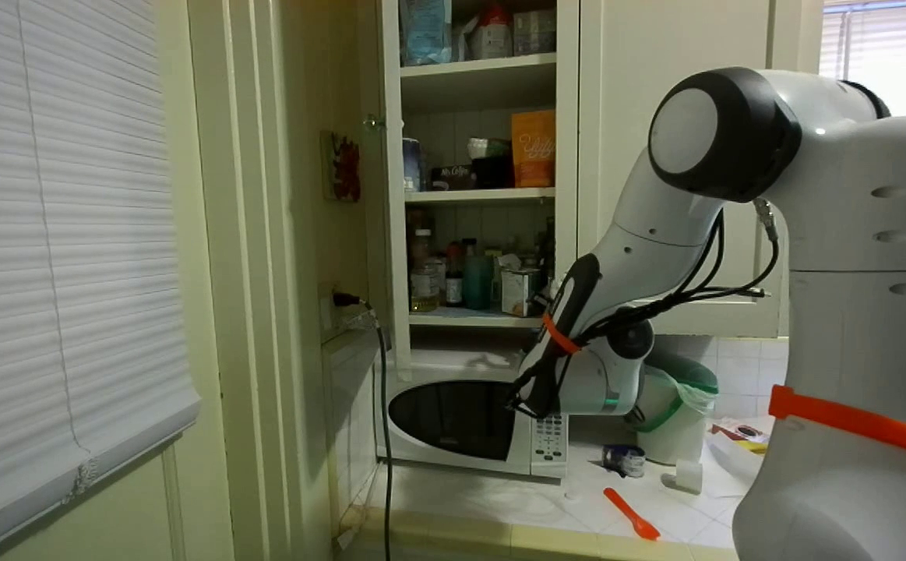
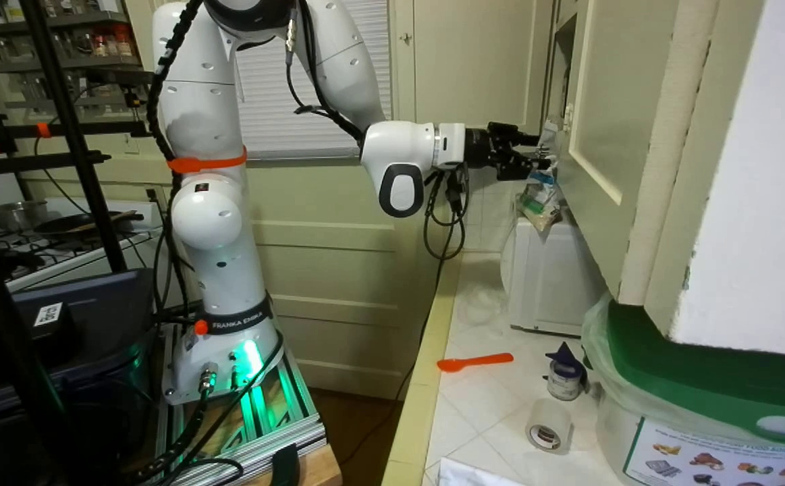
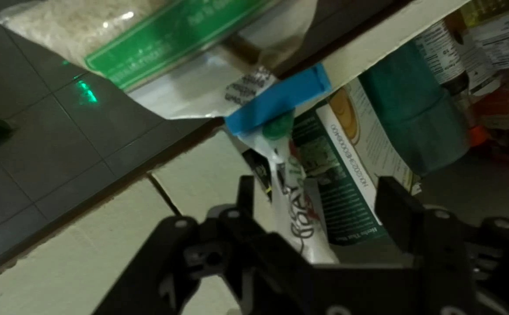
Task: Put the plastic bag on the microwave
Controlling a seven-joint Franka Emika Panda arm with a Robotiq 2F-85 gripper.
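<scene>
- Gripper (image 3: 315, 188) held out level at the open cabinet (image 1: 569, 156). Jaws parted; in the wrist view the narrow, twisted neck of the plastic bag (image 3: 171, 48) lies between them, space showing on both sides of it.
- Bag: pale grains inside, green printed band, blue clip (image 3: 278, 100) across the neck. Printed end beyond the clip runs back between the jaws.
- Bag position: in an exterior view it sits at the top front corner of the microwave (image 2: 551, 283), lower end overlapping the top edge — cannot tell whether it rests there or hangs just in front.
- Microwave stands on the table (image 2: 459, 432), under the cabinet; dark oval window and keypad visible in an exterior view.
- Arm (image 1: 655, 226) crosses in front of the microwave's keypad side in that same view — jaws and bag hidden behind it.
- Lowest shelf: teal bottle (image 1: 477, 282) among other bottles. Wrist view also shows a dark green box (image 3: 346, 214) beyond the jaws.
- On the table: orange spoon (image 2: 476, 362) near the edge, tape roll (image 2: 549, 426), small jar (image 2: 564, 383) just beside the green-lidded bin (image 2: 616, 425).
</scene>
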